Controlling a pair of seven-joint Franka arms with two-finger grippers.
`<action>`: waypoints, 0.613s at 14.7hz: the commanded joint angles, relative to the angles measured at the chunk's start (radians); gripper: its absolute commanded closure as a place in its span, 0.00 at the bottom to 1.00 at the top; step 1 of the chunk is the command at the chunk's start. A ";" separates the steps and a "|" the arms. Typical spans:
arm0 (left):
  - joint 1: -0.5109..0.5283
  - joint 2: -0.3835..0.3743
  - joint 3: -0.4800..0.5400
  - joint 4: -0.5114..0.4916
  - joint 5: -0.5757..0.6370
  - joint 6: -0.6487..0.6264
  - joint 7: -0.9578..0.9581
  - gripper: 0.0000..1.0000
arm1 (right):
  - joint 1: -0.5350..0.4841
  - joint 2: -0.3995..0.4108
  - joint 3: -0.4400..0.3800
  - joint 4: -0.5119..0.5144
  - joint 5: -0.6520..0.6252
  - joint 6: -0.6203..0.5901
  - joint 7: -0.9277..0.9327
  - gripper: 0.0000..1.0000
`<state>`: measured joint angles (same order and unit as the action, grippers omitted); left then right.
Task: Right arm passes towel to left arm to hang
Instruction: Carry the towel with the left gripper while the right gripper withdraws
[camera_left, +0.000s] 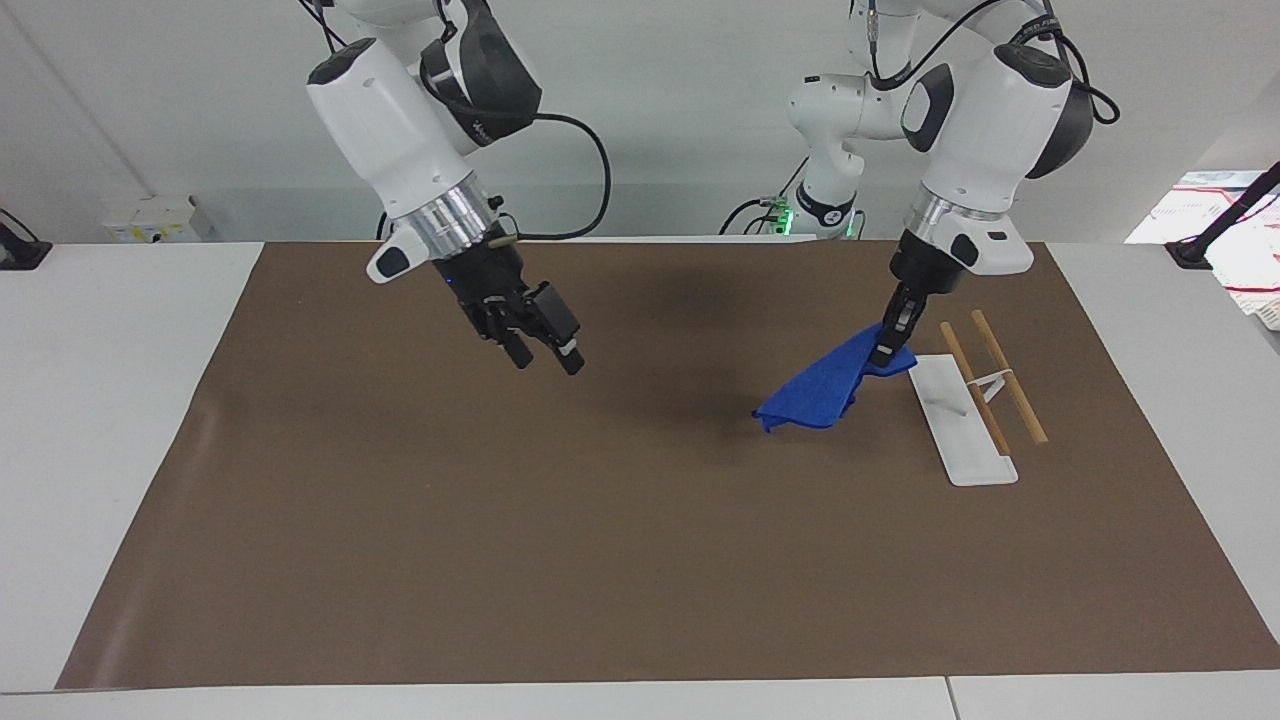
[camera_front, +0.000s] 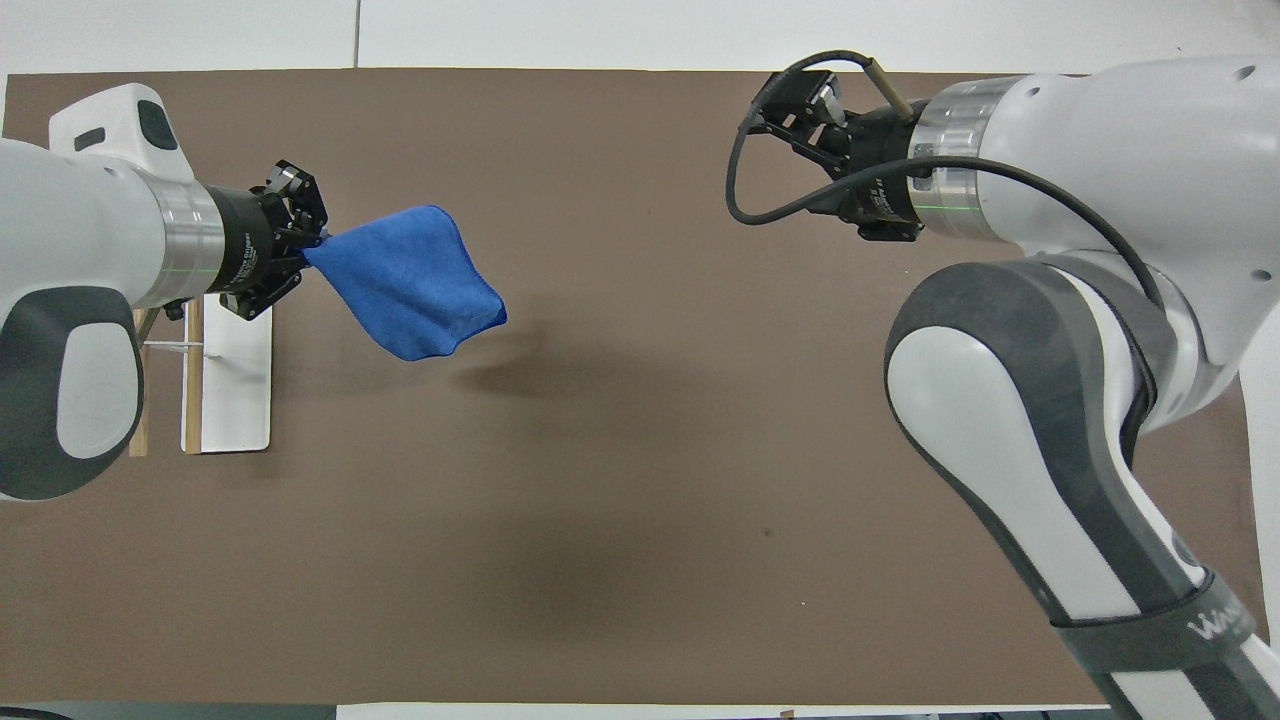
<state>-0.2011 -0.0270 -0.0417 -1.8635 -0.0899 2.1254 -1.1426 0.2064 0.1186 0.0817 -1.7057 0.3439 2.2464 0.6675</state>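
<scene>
Toward the left arm's end of the brown mat (camera_left: 640, 560), the left gripper (camera_left: 886, 352) pinches the blue towel (camera_left: 825, 392) aloft, just beside the white hanging rack (camera_left: 960, 420). The right gripper (camera_left: 543, 350) hangs spread and empty over the mat's half away from the robot.

Small royal-blue soft cloth towel (camera_left: 825, 388) (camera_front: 410, 280), pinched at one corner, hanging draped and folded in the air over the brown mat, just beside the white rack base.

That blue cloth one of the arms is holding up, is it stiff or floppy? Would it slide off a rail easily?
Probably floppy: the towel sags in soft folds from the one corner that the left gripper pinches. It looks light, since that small pinch carries it. Draped unevenly over the wooden rack, it might well slip off.
</scene>
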 joint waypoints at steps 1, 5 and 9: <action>0.084 -0.024 -0.001 -0.028 0.030 0.001 0.093 1.00 | -0.085 -0.063 0.009 -0.071 -0.139 -0.117 -0.184 0.00; 0.231 -0.033 -0.001 -0.051 0.030 0.013 0.187 1.00 | -0.157 -0.092 0.007 -0.048 -0.316 -0.341 -0.356 0.00; 0.337 -0.073 -0.001 -0.135 0.030 0.068 0.207 1.00 | -0.240 -0.126 0.006 0.079 -0.333 -0.606 -0.459 0.00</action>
<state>0.0953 -0.0348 -0.0330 -1.8981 -0.0763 2.1348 -0.9428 0.0068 0.0085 0.0782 -1.6889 0.0260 1.7470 0.2594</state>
